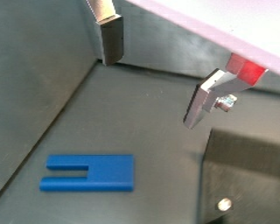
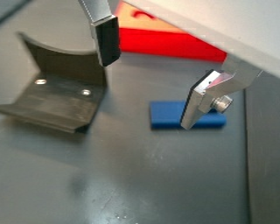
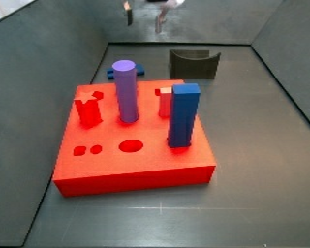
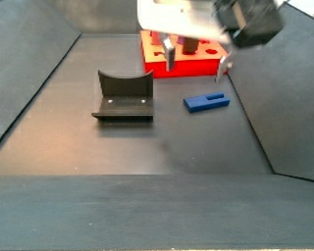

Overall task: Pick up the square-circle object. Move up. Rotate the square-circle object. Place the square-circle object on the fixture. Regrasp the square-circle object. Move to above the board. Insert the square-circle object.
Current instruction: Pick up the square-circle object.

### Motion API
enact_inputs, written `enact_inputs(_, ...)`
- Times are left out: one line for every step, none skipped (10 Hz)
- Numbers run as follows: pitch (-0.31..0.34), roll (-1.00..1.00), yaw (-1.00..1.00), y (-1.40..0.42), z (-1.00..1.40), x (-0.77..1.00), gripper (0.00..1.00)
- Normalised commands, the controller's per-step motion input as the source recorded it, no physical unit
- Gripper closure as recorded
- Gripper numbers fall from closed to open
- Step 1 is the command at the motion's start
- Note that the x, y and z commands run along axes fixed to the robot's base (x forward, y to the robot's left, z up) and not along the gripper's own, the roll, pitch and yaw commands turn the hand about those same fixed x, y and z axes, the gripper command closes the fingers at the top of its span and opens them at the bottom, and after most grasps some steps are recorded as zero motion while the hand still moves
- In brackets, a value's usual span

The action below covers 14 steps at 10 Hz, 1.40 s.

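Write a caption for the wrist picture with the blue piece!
Open gripper hovers above the blue square-circle object lying on the dark floor.

No legible text, labels, brand marks, numbers or signs in any view. Checked surfaces: the board (image 3: 132, 160), the fixture (image 4: 123, 96), the square-circle object (image 4: 207, 101) and the floor all read blank. The gripper (image 2: 157, 68) hangs above the floor with its jaws apart and nothing between them, and carries no readable marking either; its housing in a side view is too blurred to tell.
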Motion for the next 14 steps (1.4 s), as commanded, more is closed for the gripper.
enact_inputs(-0.151,-0.17,-0.69,-0.27,-0.35,-0.07,0.00)
enact_inputs(-0.164,-0.22,-0.63,-0.31,-0.23,-0.04,0.00)
enact_inputs(-0.164,-0.26,-0.60,-0.29,-0.15,-0.02,0.00)
enact_inputs(-0.171,-0.20,-0.73,-0.20,-0.29,-0.04,0.00)
enact_inputs(-0.066,-0.16,-0.82,-0.09,-0.48,-0.08,0.00)
enact_inputs(-0.046,-0.18,-0.79,-0.11,-0.46,-0.08,0.00)
enact_inputs(0.000,-0.27,-0.73,-0.07,-0.35,-0.07,0.00)
enact_inputs(0.073,-0.49,-0.55,-0.04,0.00,-0.04,0.00)
enact_inputs(0.040,-0.50,-0.49,-0.09,0.07,-0.01,0.00)
enact_inputs(0.124,-0.50,-0.44,-0.04,0.12,0.00,0.00)
enact_inputs(0.251,-0.48,-0.46,0.00,0.00,0.17,0.00)
enact_inputs(0.180,-0.32,-0.48,0.11,-0.29,0.16,0.00)
enact_inputs(0.000,-0.12,-0.39,0.00,-0.93,-0.29,0.00)
enact_inputs(0.000,-0.07,-0.32,-0.05,-1.00,-0.50,0.00)
